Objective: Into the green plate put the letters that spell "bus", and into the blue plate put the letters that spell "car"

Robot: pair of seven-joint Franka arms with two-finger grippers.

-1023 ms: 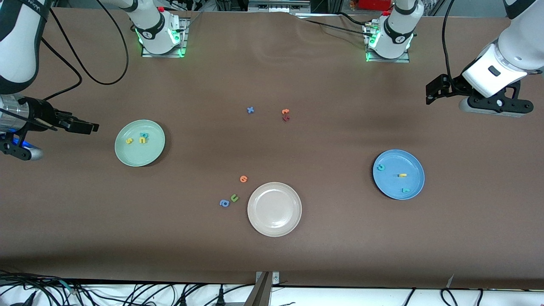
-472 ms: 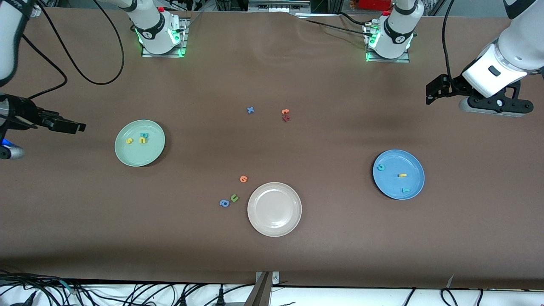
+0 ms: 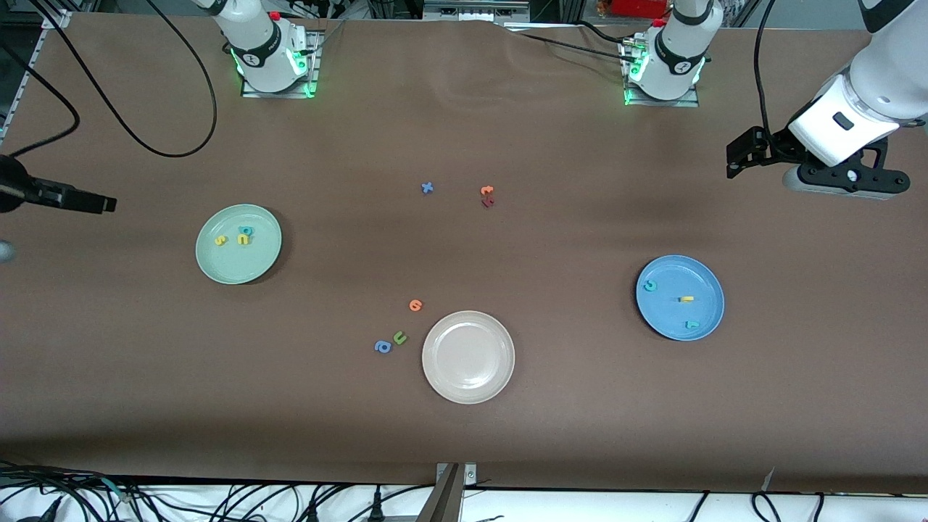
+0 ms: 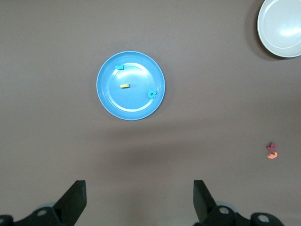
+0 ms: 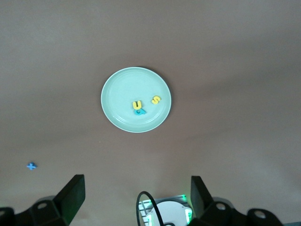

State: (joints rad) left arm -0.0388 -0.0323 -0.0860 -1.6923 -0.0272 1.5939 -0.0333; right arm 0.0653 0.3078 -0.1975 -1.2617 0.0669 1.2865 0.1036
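Observation:
The green plate point(image 3: 239, 264) point(image 5: 122, 94) lies toward the right arm's end and holds a yellow "s" point(image 3: 220, 240) point(image 5: 156, 99), a yellow "u" point(image 3: 243, 238) point(image 5: 137, 105) and a teal "b" point(image 3: 246, 231) point(image 5: 139, 111) touching the "u". The blue plate point(image 3: 667, 319) point(image 4: 134, 106) lies toward the left arm's end with a teal "c" point(image 3: 650, 286) point(image 4: 151, 94), a yellow "a" point(image 3: 686, 299) point(image 4: 124, 85) and a teal "r" point(image 3: 692, 325) point(image 4: 119, 67). My right gripper point(image 3: 101, 204) point(image 5: 136, 186) hangs open and empty high over the table's edge. My left gripper point(image 3: 739, 156) point(image 4: 139, 188) waits open and empty over bare table.
A beige-white plate point(image 3: 468, 357) point(image 4: 282, 26) lies near the front camera at mid-table. Beside it are an orange letter point(image 3: 415, 305), a green "u" point(image 3: 399, 337) and a blue "a" point(image 3: 383, 346). Farther off lie a blue "x" point(image 3: 427, 188) point(image 5: 31, 165), an orange letter point(image 3: 486, 191) and a dark red one point(image 3: 488, 202).
My right gripper has drawn away from the green plate toward the right arm's end of the table, nearly leaving the front view. The left arm and all letters have stayed put.

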